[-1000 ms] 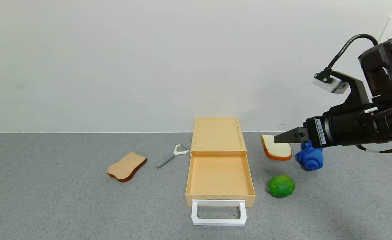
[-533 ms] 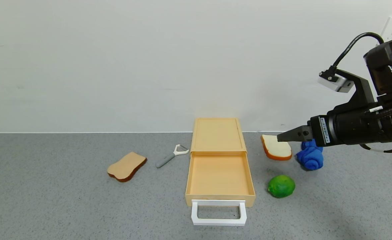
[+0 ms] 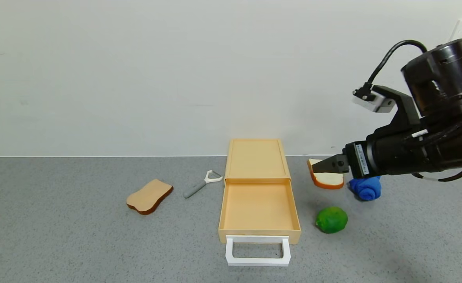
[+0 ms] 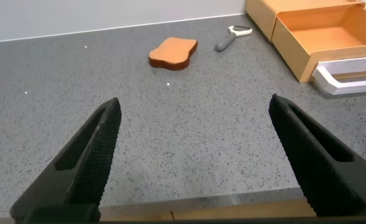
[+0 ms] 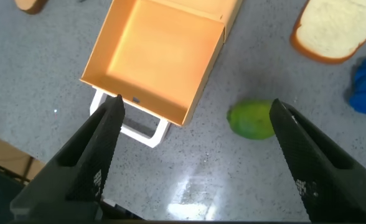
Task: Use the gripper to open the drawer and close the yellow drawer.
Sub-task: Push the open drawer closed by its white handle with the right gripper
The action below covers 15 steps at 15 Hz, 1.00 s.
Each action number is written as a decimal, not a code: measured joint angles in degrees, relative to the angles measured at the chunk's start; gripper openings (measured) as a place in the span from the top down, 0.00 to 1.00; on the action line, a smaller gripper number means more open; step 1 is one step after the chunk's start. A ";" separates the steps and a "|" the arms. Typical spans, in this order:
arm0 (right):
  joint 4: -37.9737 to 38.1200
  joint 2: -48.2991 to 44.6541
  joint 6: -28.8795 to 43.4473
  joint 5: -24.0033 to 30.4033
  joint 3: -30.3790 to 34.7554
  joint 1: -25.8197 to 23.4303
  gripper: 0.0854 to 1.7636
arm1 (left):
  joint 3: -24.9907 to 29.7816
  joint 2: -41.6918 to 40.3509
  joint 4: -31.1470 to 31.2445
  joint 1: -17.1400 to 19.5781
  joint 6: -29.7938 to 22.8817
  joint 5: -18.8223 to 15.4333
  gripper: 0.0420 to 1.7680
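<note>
The yellow drawer (image 3: pixel 258 206) is pulled out of its flat matching case (image 3: pixel 257 158), its white loop handle (image 3: pixel 258 251) toward the table's front. My right gripper (image 3: pixel 318 166) hangs in the air to the right of the case, nearer the front than a white bread slice, pointing left, open and empty. In the right wrist view the drawer (image 5: pixel 155 56) and its handle (image 5: pixel 139 127) lie below the wide-apart jaws of the right gripper (image 5: pixel 197 104). My left gripper (image 4: pixel 195 102) is open and empty, well above table height, just off the table's front left edge; the drawer (image 4: pixel 323 34) shows far off.
A tan bread slice (image 3: pixel 149 195) and a grey peeler (image 3: pixel 201 184) lie left of the case. A white bread slice (image 3: pixel 325 177), a blue cloth (image 3: pixel 366 188) and a green lime (image 3: pixel 331 219) lie right of the drawer. The wall stands behind.
My right gripper drew back to the right a little, then moved slightly left toward the case. The drawer and the other objects have not moved.
</note>
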 joint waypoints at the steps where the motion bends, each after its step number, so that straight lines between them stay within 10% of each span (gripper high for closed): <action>1: 1.16 1.49 2.06 -2.17 -1.40 2.29 0.03 | 0.00 0.00 0.02 0.00 -0.02 0.00 0.03; 15: 9.58 23.71 24.45 -14.18 -11.46 20.29 0.03 | 0.00 0.00 0.02 0.00 0.00 0.00 0.03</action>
